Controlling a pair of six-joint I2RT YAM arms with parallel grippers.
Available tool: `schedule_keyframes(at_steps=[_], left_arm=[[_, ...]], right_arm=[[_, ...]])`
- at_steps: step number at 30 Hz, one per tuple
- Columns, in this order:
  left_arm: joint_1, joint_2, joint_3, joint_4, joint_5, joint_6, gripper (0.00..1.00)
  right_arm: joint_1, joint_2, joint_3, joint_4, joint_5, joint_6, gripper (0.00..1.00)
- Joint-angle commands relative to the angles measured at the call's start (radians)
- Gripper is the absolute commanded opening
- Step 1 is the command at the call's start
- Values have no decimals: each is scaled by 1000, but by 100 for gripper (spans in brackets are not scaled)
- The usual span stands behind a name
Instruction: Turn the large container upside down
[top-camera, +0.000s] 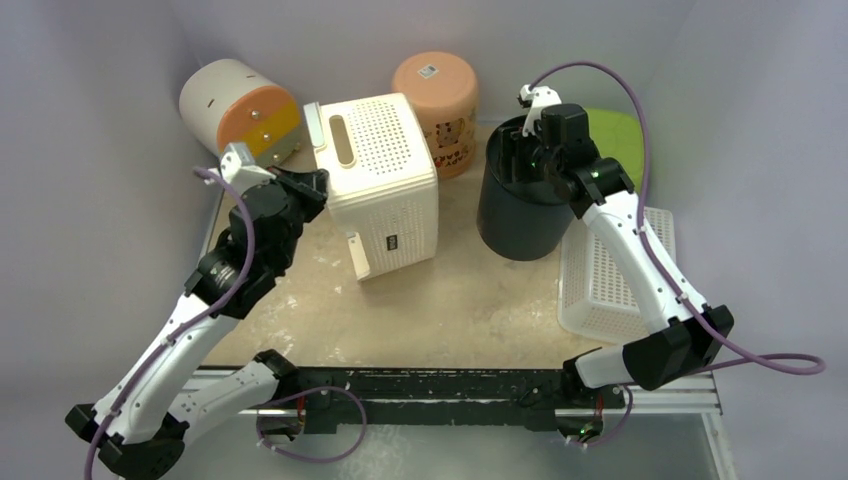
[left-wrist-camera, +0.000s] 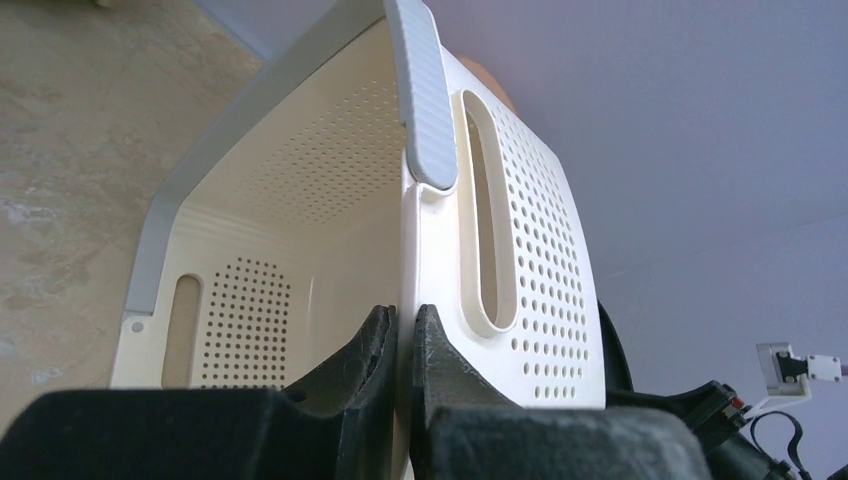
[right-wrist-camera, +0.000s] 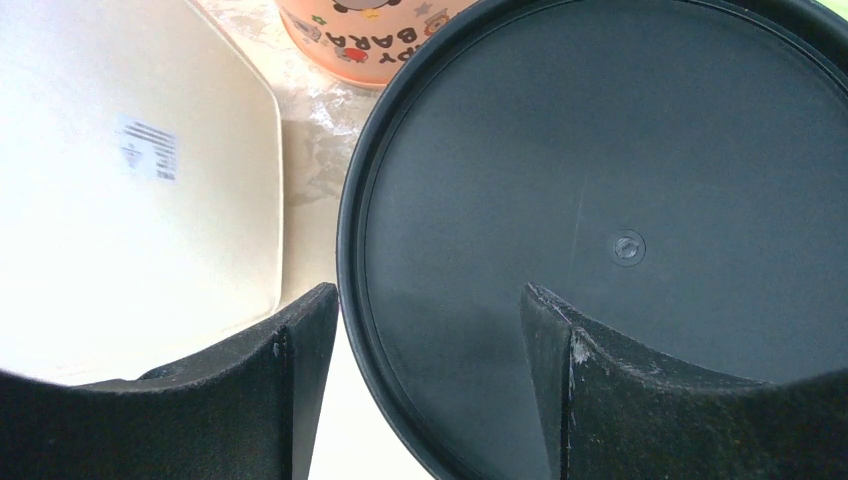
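- Pale lilac walls (top-camera: 100, 60) close around a beige, marbled table (top-camera: 450, 310), and both arms are bolted at its near edge.
- At the far left, at the back, a white drum (top-camera: 225, 95) with an orange end lies on its side. Nothing touches it.
- Next comes the left gripper (top-camera: 312, 186). Its jaws are pressed tight on the side wall of the cream perforated container (top-camera: 385, 175), close to the rim and below the long hand slot. The wrist view shows the thin wall pinched between both fingers (left-wrist-camera: 365, 350).
- I judge this container to be the large one of the task. It lies on its side, left of the middle of the table, with the mouth towards the left arm, the grey handle (left-wrist-camera: 425, 90) at the rim and the flat bottom towards the right.
- So the turning looks half done: the grip is made, and the step in hand is the tipping. The next move, I think, calls for rolling the wrist and carrying the rim over until the mouth comes down on the table. The thin wall must not slip out on the way.
- Behind the container stands an orange canister (top-camera: 438, 95).
- Further right, the right gripper (right-wrist-camera: 425, 295) hangs at a black bucket (top-camera: 515, 215). Its jaws are wide, one finger inside the rim and one outside, and they do not pinch it.
- At the right edge lies a white basket (top-camera: 615, 270), with something green (top-camera: 620, 135) behind it.
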Motion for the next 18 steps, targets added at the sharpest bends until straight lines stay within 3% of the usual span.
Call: schedule_keyframes(at_steps=[1,7,18], left_arm=[[6,-47,-116,-236,-166,-66,0],[7,-113,-221,-392,-229,-193,0],[6,-135,-309,-572,-218,-389,0]], right_arm=[[-6,-29,-16,53,10,-1,69],[-7,-26,-24,65,-4,3,69],[-6,-33,-60,97,-28,10,69]])
